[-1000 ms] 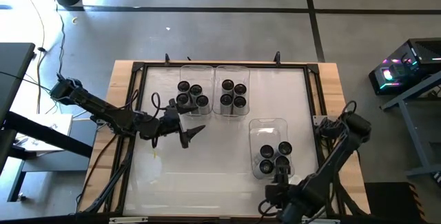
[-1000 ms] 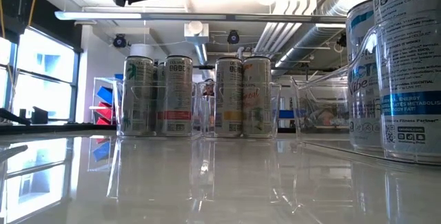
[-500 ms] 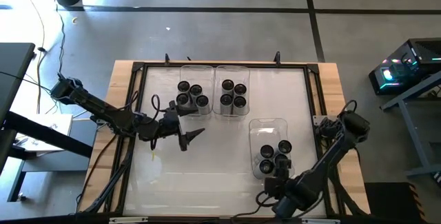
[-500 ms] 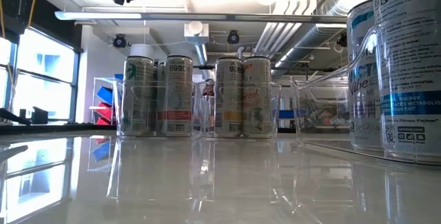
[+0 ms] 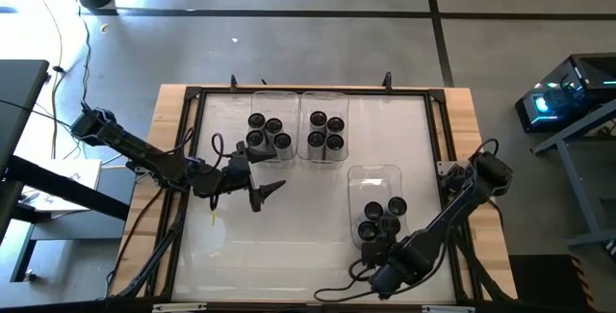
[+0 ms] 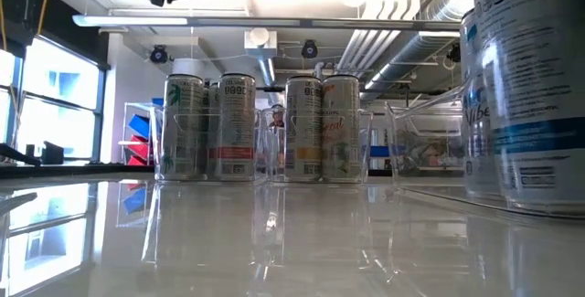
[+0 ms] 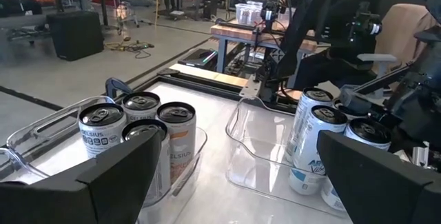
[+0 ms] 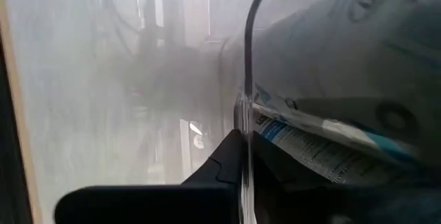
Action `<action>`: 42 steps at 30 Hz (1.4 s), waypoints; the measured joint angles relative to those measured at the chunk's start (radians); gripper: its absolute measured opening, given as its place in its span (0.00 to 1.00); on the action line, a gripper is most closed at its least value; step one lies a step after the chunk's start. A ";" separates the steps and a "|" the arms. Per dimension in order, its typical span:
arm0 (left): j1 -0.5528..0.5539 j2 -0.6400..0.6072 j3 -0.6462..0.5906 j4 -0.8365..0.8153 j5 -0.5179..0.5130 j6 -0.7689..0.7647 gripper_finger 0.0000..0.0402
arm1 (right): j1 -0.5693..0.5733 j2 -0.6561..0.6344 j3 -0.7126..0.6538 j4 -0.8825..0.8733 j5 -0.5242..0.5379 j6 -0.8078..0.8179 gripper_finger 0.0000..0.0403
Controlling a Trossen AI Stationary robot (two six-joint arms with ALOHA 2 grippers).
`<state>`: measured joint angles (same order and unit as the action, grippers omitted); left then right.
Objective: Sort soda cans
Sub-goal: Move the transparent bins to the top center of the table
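Altogether twelve cans point(image 5: 270, 133) (three bins point(image 5: 373, 174))

1. The desk point(image 5: 289, 226) has a glossy white top that mirrors the room; its border is pale bare wood.
2. The bins point(image 5: 325, 125) on the desk are clear, smooth plastic with shiny edges.
3. The soda cans point(image 7: 102, 129) inside the bins are metal with silvery rims, dark tops and glossy printed sides.
4. The left tool point(image 5: 270, 172) above the desk looks matt black.
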<state>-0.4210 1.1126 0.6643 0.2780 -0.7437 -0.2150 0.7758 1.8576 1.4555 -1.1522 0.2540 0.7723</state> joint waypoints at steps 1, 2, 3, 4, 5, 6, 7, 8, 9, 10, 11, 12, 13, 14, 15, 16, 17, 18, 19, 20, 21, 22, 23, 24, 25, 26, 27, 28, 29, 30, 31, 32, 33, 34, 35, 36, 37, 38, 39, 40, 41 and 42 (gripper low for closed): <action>0.000 0.000 0.000 -0.002 0.000 0.000 0.96 | -0.004 0.000 0.000 -0.003 0.004 -0.008 0.02; 0.000 0.000 0.000 -0.003 0.000 0.000 0.96 | -0.010 0.000 -0.003 -0.002 0.011 -0.018 0.02; 0.000 0.000 0.000 -0.007 0.000 0.000 0.96 | -0.016 0.000 -0.009 -0.001 0.017 -0.026 0.01; 0.000 0.000 0.000 -0.010 0.000 -0.001 0.96 | -0.021 -0.003 -0.015 -0.003 0.021 -0.031 0.01; 0.000 0.000 0.000 -0.012 0.000 -0.001 0.96 | -0.027 -0.005 -0.023 -0.004 0.026 -0.036 0.01; 0.000 0.000 0.000 -0.014 0.000 -0.001 0.96 | -0.032 -0.007 -0.031 -0.004 0.028 -0.039 0.01; 0.000 0.000 0.000 -0.014 0.000 -0.001 0.96 | -0.038 -0.007 -0.039 -0.006 0.028 -0.040 0.01; 0.000 0.000 0.000 -0.015 0.000 -0.001 0.96 | -0.043 -0.007 -0.044 -0.008 0.027 -0.041 0.01; 0.000 0.000 0.000 -0.015 0.000 -0.001 0.96 | -0.046 -0.006 -0.048 -0.014 0.032 -0.049 0.00; 0.000 0.000 0.000 -0.017 0.000 -0.001 0.96 | -0.049 -0.006 -0.050 -0.023 0.035 -0.057 0.00; 0.000 0.000 0.000 -0.018 0.000 -0.001 0.96 | -0.053 -0.006 -0.051 -0.026 0.035 -0.064 0.00; 0.000 0.000 0.000 -0.018 0.000 -0.001 0.96 | -0.059 -0.005 -0.051 -0.029 0.035 -0.071 0.00; 0.000 0.000 0.000 -0.019 0.000 -0.001 0.96 | -0.064 -0.006 -0.051 -0.038 0.034 -0.075 0.00; 0.000 0.000 0.000 -0.019 0.000 -0.002 0.96 | -0.069 -0.009 -0.052 -0.045 0.034 -0.078 0.00; 0.000 0.000 0.000 -0.019 0.000 -0.002 0.96 | -0.075 -0.013 -0.052 -0.051 0.032 -0.082 0.00; 0.000 0.000 0.000 -0.019 0.000 -0.002 0.96 | -0.081 -0.020 -0.054 -0.057 0.031 -0.085 0.00; 0.000 0.000 0.000 -0.020 0.000 -0.002 0.96 | -0.087 -0.027 -0.056 -0.065 0.034 -0.094 0.00; 0.000 0.000 0.000 -0.020 0.000 -0.002 0.96 | -0.093 -0.035 -0.058 -0.071 0.040 -0.103 0.00; 0.000 0.000 0.000 -0.020 0.000 -0.002 0.96 | -0.100 -0.046 -0.058 -0.074 0.049 -0.114 0.00; 0.000 0.000 0.000 -0.020 0.000 -0.002 0.96 | -0.109 -0.059 -0.058 -0.076 0.057 -0.121 0.00; 0.000 0.000 0.000 -0.020 0.000 -0.002 0.96 | -0.118 -0.070 -0.058 -0.079 0.061 -0.126 0.00; 0.000 0.000 0.000 -0.021 0.000 -0.002 0.96 | -0.127 -0.078 -0.058 -0.084 0.063 -0.138 0.00; 0.000 0.000 0.000 -0.022 0.000 -0.002 0.96 | -0.136 -0.082 -0.058 -0.086 0.064 -0.151 0.00; 0.000 0.000 0.000 -0.022 0.000 -0.002 0.96 | -0.145 -0.087 -0.065 -0.079 0.064 -0.166 0.00; 0.000 0.000 0.000 -0.023 0.000 -0.002 0.96 | -0.155 -0.093 -0.079 -0.070 0.063 -0.177 0.00; 0.000 0.000 0.000 -0.024 0.000 -0.002 0.96 | -0.165 -0.101 -0.093 -0.057 0.061 -0.190 0.00; 0.000 0.000 0.000 -0.024 0.000 -0.002 0.96 | -0.175 -0.112 -0.110 -0.048 0.060 -0.202 0.00; 0.000 0.000 0.000 -0.024 0.000 -0.002 0.96 | -0.185 -0.123 -0.126 -0.042 0.060 -0.210 0.00; 0.000 0.000 0.000 -0.024 0.000 -0.002 0.96 | -0.194 -0.130 -0.142 -0.038 0.061 -0.219 0.00; 0.000 0.000 0.000 -0.025 0.000 -0.002 0.96 | -0.203 -0.135 -0.160 -0.032 0.063 -0.231 0.00; 0.000 0.000 0.000 -0.025 0.000 -0.002 0.96 | -0.212 -0.139 -0.178 -0.020 0.064 -0.246 0.00; 0.000 0.000 0.000 -0.026 0.000 -0.002 0.96 | -0.220 -0.144 -0.195 -0.007 0.065 -0.260 0.00; 0.000 0.000 0.000 -0.026 0.000 -0.002 0.96 | -0.231 -0.149 -0.208 0.005 0.066 -0.274 0.00; 0.000 0.000 0.000 -0.026 0.000 -0.002 0.96 | -0.240 -0.155 -0.219 0.016 0.068 -0.284 0.00; 0.000 0.000 0.000 -0.026 0.000 -0.002 0.96 | -0.250 -0.162 -0.228 0.025 0.070 -0.294 0.00; 0.000 0.000 0.000 -0.026 0.000 -0.003 0.96 | -0.261 -0.166 -0.238 0.031 0.070 -0.305 0.00; 0.000 0.000 0.000 -0.026 0.000 -0.003 0.96 | -0.271 -0.170 -0.245 0.035 0.072 -0.317 0.00; 0.000 0.000 0.000 -0.026 0.000 -0.003 0.96 | -0.281 -0.175 -0.251 0.038 0.069 -0.331 0.00; 0.000 0.000 0.000 -0.026 0.000 -0.002 0.96 | -0.292 -0.180 -0.254 0.041 0.067 -0.345 0.00; 0.000 0.000 0.000 -0.026 0.000 -0.003 0.96 | -0.303 -0.182 -0.255 0.042 0.067 -0.361 0.00; 0.000 0.000 0.000 -0.026 0.000 -0.003 0.96 | -0.315 -0.184 -0.255 0.043 0.070 -0.378 0.00; 0.000 0.000 0.000 -0.026 0.000 -0.003 0.96 | -0.328 -0.187 -0.255 0.044 0.075 -0.395 0.00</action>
<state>-0.4206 1.1126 0.6643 0.2516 -0.7437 -0.2176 0.4479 1.6703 1.2005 -1.1078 0.3291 0.3773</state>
